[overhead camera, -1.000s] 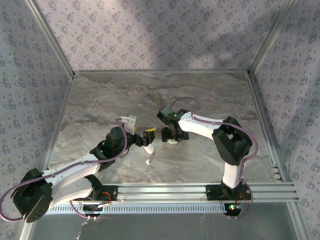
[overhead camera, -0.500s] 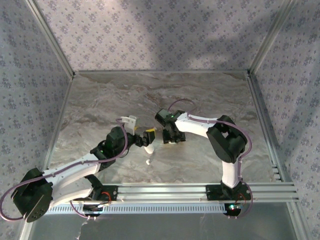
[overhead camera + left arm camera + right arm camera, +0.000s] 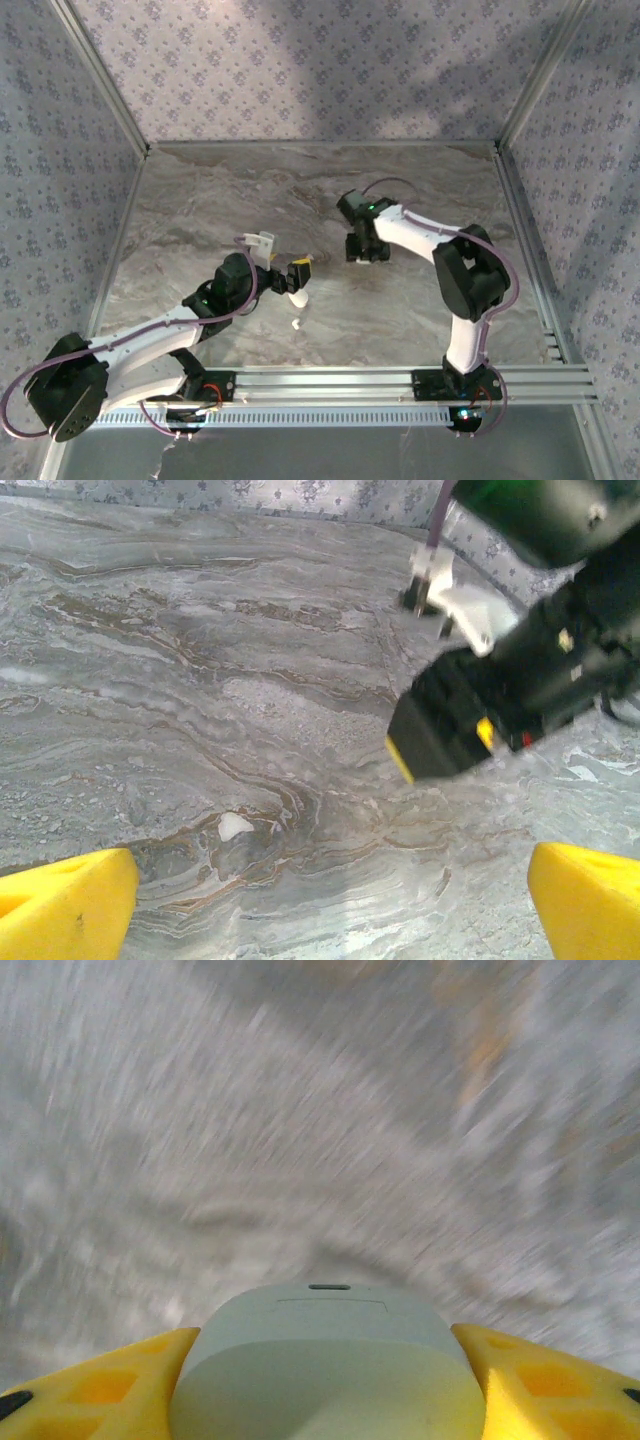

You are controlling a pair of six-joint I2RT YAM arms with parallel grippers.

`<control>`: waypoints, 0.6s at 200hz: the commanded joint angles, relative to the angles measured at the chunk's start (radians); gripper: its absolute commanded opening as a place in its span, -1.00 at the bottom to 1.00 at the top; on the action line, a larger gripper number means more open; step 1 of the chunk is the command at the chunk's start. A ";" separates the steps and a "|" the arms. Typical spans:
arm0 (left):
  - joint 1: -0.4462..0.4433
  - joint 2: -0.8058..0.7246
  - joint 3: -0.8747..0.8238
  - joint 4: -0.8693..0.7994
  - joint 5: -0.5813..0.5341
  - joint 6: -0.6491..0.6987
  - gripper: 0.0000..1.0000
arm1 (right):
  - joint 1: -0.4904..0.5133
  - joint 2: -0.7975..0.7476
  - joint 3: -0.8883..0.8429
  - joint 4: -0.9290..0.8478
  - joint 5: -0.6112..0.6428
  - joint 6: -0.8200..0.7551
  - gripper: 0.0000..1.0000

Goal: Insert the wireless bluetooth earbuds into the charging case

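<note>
Earbud [image 3: 235, 826] on table [image 3: 200, 630], just ahead of left hand [image 3: 325, 905], fingers [image 3: 65, 905] spread

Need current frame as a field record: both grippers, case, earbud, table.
left gripper: open, yellow fingertips wide apart, nothing between them
right gripper: shut on the charging case
charging case: pale green, clamped between yellow fingers; lid state not readable
earbud: small white bit lying loose on the table, ahead of the left gripper, untouched
table: marbled grey surface
task state: earbud not yet in case
</note>
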 commanded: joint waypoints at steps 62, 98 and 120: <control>-0.006 0.016 0.038 0.028 0.007 0.009 0.99 | -0.226 0.262 0.319 -0.103 -0.046 -0.228 0.19; -0.005 0.027 0.039 0.030 0.007 0.009 0.99 | -0.238 0.304 0.330 -0.092 -0.064 -0.237 0.20; -0.005 0.031 0.041 0.031 0.008 0.009 0.99 | -0.241 0.325 0.330 -0.092 -0.073 -0.243 0.25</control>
